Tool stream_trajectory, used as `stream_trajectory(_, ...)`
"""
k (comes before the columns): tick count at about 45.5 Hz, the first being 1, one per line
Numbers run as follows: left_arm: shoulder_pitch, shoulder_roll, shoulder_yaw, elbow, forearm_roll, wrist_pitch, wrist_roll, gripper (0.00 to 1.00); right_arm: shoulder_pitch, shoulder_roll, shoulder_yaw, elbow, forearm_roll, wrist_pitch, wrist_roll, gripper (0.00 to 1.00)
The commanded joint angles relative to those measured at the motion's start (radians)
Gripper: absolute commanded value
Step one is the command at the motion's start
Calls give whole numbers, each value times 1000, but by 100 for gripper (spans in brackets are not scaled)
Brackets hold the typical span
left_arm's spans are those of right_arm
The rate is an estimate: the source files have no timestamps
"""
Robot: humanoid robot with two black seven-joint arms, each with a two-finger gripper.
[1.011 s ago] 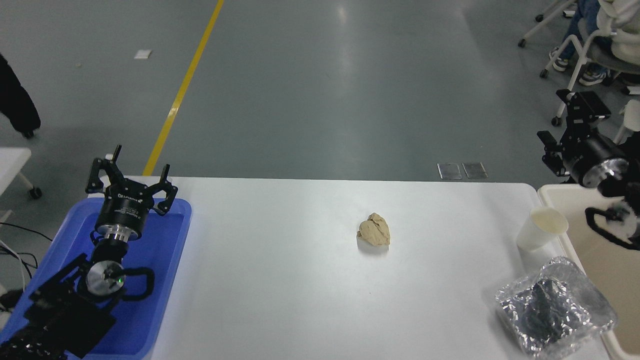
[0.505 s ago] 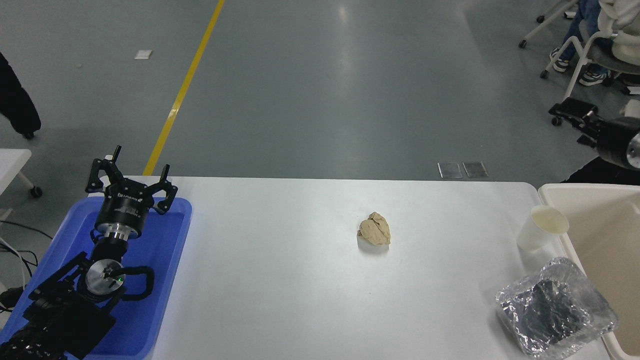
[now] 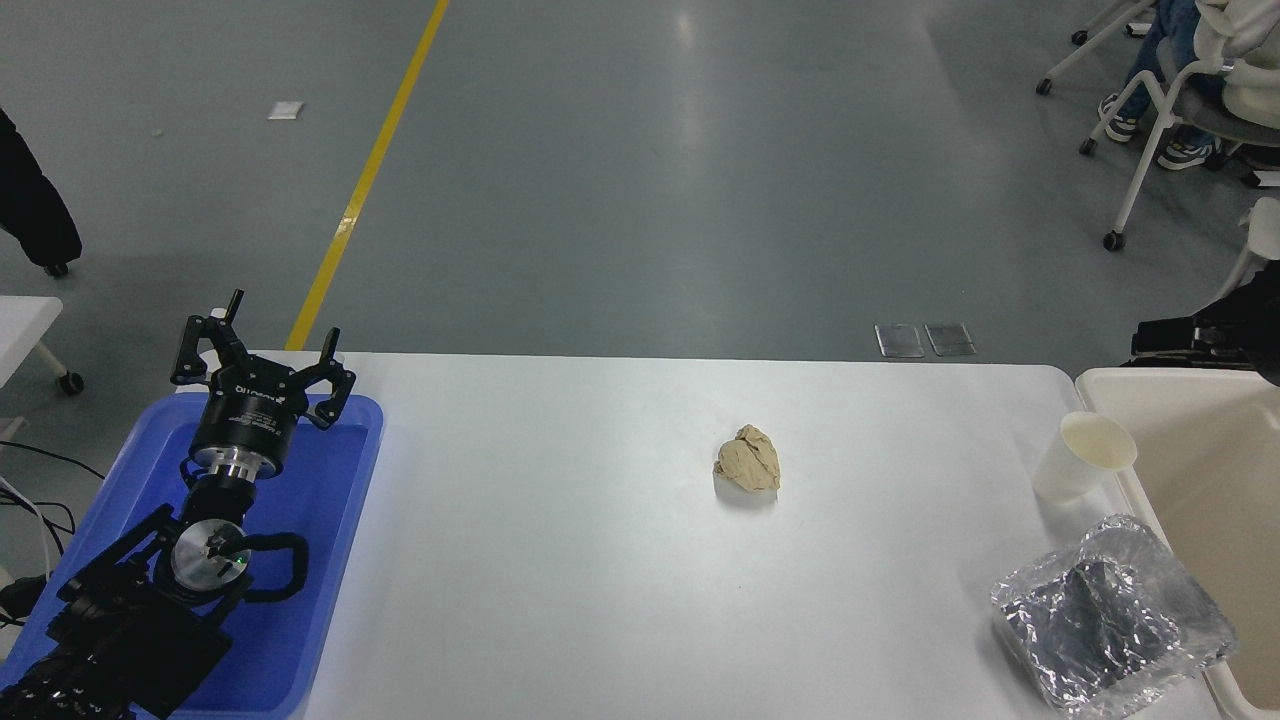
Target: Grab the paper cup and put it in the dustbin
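The smooth, tapered paper cup (image 3: 1083, 456) stands upright on the white table (image 3: 560, 560), touching the thick-rimmed plastic dustbin (image 3: 1190, 470), below the right gripper (image 3: 1160, 338); whether its fingers are spread I cannot tell. Left gripper (image 3: 262, 350) spread, over the blue tray (image 3: 330, 560).

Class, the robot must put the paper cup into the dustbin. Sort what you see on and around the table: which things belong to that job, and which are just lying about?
Belong to the job:
- paper cup, upright beside the bin
- dustbin, at the table's right edge

Just lying about:
- crumpled paper ball
- clear plastic bag
- blue tray, under the parked left gripper
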Motion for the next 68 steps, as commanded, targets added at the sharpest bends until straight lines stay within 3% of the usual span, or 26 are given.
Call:
stream_trajectory(1,0,0,0,0,0,0,0,100,-66,-1,17,37,39,28,1,100)
stream_trajectory(21,0,0,0,0,-1,0,0,100,-294,74,95,-205,392,-30,-13,100)
stream_trajectory(37,0,0,0,0,0,0,0,100,-414,148,96,-270,449,-187,-16,100)
stream_trajectory(49,0,0,0,0,0,0,0,100,-529,243,98,-322,603,-323,-18,100)
stream_trajectory(57,0,0,0,0,-1,0,0,100,-560,250,98,-322,616,-355,-18,98)
stream_trajectory(60,0,0,0,0,0,0,0,100,-564,250,98,-321,616,-368,-18,90)
stream_trajectory(62,0,0,0,0,0,0,0,100,-566,250,98,-321,613,-372,-16,77)
stream_trajectory(68,0,0,0,0,-1,0,0,100,-572,250,98,-319,603,-378,-15,20)
